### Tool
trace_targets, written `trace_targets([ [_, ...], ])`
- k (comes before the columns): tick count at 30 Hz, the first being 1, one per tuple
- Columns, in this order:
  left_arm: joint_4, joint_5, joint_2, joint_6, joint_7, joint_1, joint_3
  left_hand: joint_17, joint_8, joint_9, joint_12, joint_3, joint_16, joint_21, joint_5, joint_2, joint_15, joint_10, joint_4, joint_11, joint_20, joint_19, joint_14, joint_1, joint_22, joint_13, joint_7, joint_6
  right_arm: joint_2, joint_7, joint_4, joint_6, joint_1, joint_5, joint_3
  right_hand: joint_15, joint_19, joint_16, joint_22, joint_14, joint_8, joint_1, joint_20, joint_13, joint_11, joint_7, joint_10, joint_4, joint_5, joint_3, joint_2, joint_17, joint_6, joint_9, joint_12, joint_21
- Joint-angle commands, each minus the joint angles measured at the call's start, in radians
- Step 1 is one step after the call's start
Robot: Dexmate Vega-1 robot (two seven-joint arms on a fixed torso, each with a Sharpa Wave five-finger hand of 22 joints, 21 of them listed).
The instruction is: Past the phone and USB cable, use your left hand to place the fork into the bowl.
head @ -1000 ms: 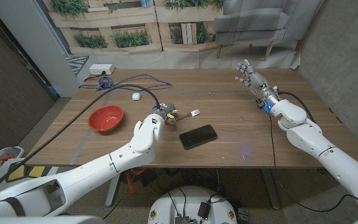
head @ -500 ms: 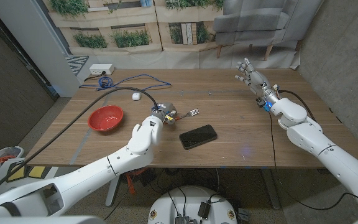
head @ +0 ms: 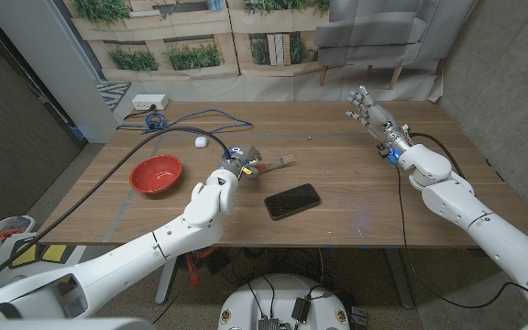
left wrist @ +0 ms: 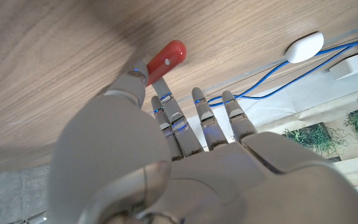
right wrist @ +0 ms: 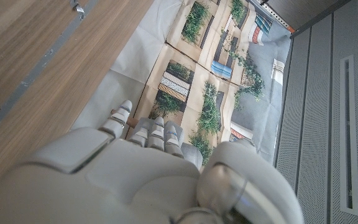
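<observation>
My left hand [head: 238,163] grips the handle of a metal fork [head: 282,161], whose tines stick out toward the right, just above the wooden table [head: 356,183]. To the left of that hand sits the red bowl [head: 156,173], a short gap away. The black phone [head: 291,201] lies flat on the near side of the fork. A blue USB cable [head: 211,115] runs along the far side of the table. In the left wrist view my curled fingers [left wrist: 185,121] hold the fork's red handle. My right hand [head: 368,111] is raised at the far right, fingers spread, holding nothing.
A small white oval piece [head: 201,141] lies on the blue cable's run beyond my left hand. A white power box [head: 149,101] sits at the table's far left corner. A thick black cable [head: 108,183] crosses the left side of the table near the bowl.
My left hand has carried the fork slightly up and toward the far side, away from the phone. The right arm has not moved.
</observation>
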Motion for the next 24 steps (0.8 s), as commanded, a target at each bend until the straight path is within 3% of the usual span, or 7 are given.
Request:
trace_targets([
  [1,-0.03,0.004,0.007,-0.003,0.021,0.006,-0.01,0.005,-0.004,0.002,0.006,-0.003,0.008,0.003,-0.004,0.005,-0.128,0.01,0.001,0.001,0.001,0.005,0.004,0.01,0.002,0.002,0.001,0.004,0.007,0.007,0.016,0.001,0.011,0.004,-0.004,-0.022,-0.002,0.0,0.005,0.003,0.0,-0.001,-0.003,0.005,-0.001,0.001,0.008,-0.001,-0.003,0.003,0.003,0.001,0.011,0.006,-0.002,-0.002],
  [17,-0.063,0.043,0.011,0.018,0.009,0.012,-0.021,0.009,-0.009,0.004,0.006,-0.012,0.008,0.0,-0.005,0.016,-0.122,0.0,0.006,0.002,0.009,0.002,-0.003,0.017,0.003,0.007,0.005,-0.003,0.018,0.024,0.05,0.021,0.031,0.003,-0.007,-0.021,-0.002,0.0,0.005,0.002,0.0,-0.001,-0.002,0.005,-0.003,0.0,0.006,-0.002,-0.002,0.004,0.003,0.001,0.011,0.006,-0.003,-0.002],
  [24,-0.076,0.041,0.014,0.002,0.068,0.041,-0.047,0.01,-0.007,0.005,0.008,-0.014,0.01,0.0,-0.006,0.017,-0.128,-0.004,0.006,0.001,0.009,0.004,0.002,0.02,0.003,0.01,0.007,0.005,0.019,0.025,0.057,0.021,0.037,0.0,-0.01,-0.021,-0.002,0.0,0.005,0.002,-0.001,-0.001,-0.001,0.005,-0.006,-0.001,0.006,-0.002,-0.003,0.005,0.003,0.001,0.011,0.006,-0.003,-0.002],
])
